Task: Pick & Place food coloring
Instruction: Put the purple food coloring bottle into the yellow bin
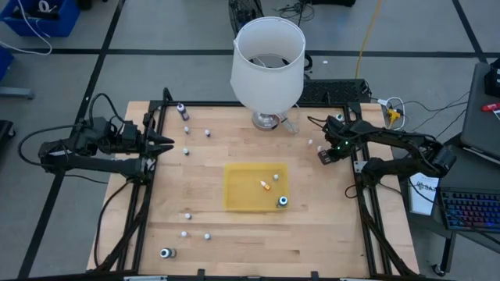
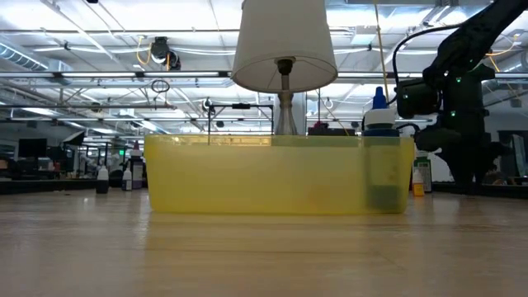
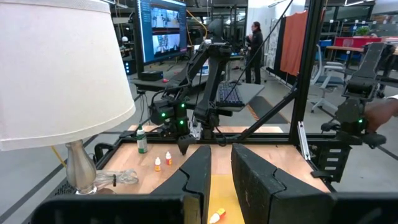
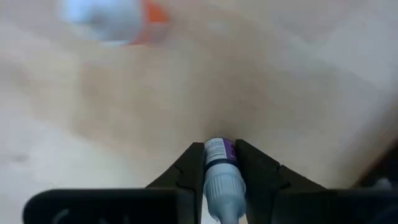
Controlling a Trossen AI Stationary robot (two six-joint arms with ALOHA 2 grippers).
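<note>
Tiny food coloring bottles lie scattered over the wooden table; several are on its left half and two are near the right edge. My right gripper points down at the table's right side, shut on one small purple-labelled bottle. A blurred orange-labelled bottle lies beyond it. The flat yellow tray in the middle holds an orange-labelled bottle and a dark teal-topped one. My left gripper waits level at the left edge, slightly open. My right gripper pinches the small bottle by its purple-labelled body between its two fingers, which come from above, pointing down. The bottle stands upright in the hold, its whitish cap toward the wrist. Whether its base rests on the table I cannot tell.
A lamp with a big white shade stands at the table's far middle. A black frame runs along the table's sides. A green bottle stands near the table's far right corner. A person stands in the room behind.
</note>
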